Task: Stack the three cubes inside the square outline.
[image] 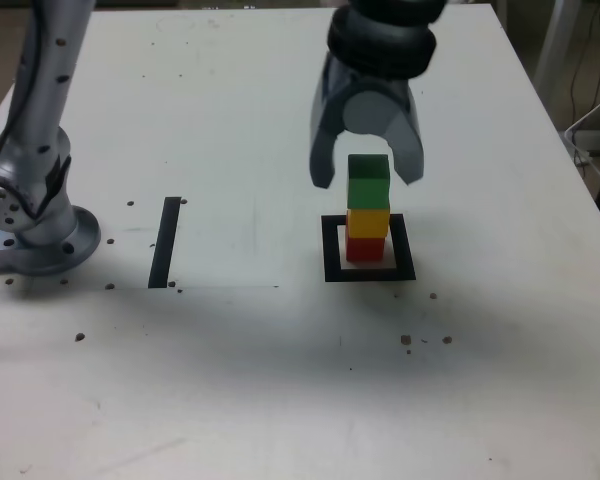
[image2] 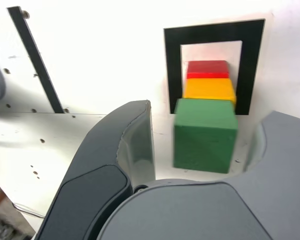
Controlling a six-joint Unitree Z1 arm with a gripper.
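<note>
From the exterior view's left I count one black tape strip [image: 165, 243] on the tabletop [image: 230, 380], then one square outline [image: 368, 271] holding three stacked cubes: red cube [image: 366, 247], yellow cube [image: 368, 221], green cube [image: 368, 180] topmost. My pincer [image: 367, 172] hangs spread around it, not touching.

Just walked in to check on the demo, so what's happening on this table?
A single robot arm is stacking blocks. The red cube sits inside the square outline, with the yellow cube on it and the green cube on top. The gripper is open, its fingers either side of the green cube with gaps showing, so the stack appears to stand by itself.
</note>
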